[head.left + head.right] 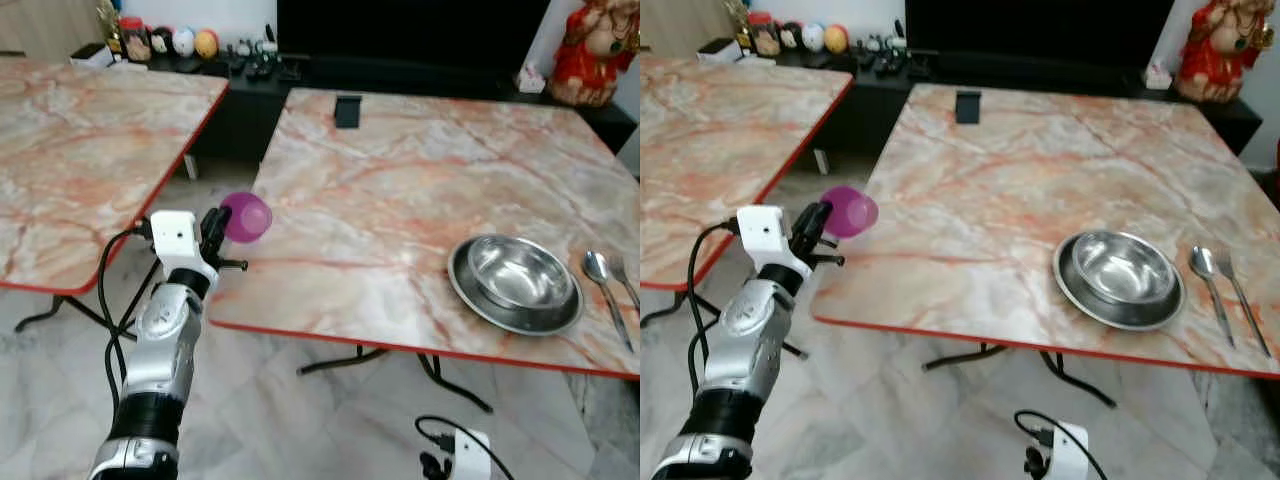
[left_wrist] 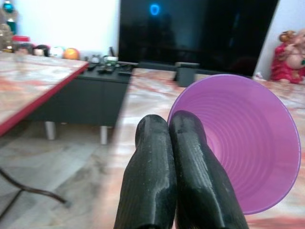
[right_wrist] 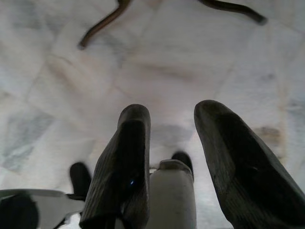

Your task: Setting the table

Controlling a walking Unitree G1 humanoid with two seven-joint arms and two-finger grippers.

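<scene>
Your left arm [image 1: 160,350] is silver with a black ribbed cuff, a white wrist box and looping black cable. Its gripper [image 2: 177,143] has textured black fingers, as does the right gripper [image 3: 171,143].

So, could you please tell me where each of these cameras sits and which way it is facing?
Left eye view: on the head, looking forward and down at the marble table with steel bowl; left arm raised, left pincer holding a purple cup.
Right eye view: same scene, slightly shifted; both share bowl, spoon and cup.
Left wrist view: along its fingers, pinching the cup's rim, facing the dark TV.
Right wrist view: right pincer open, facing the tiled floor.
</scene>
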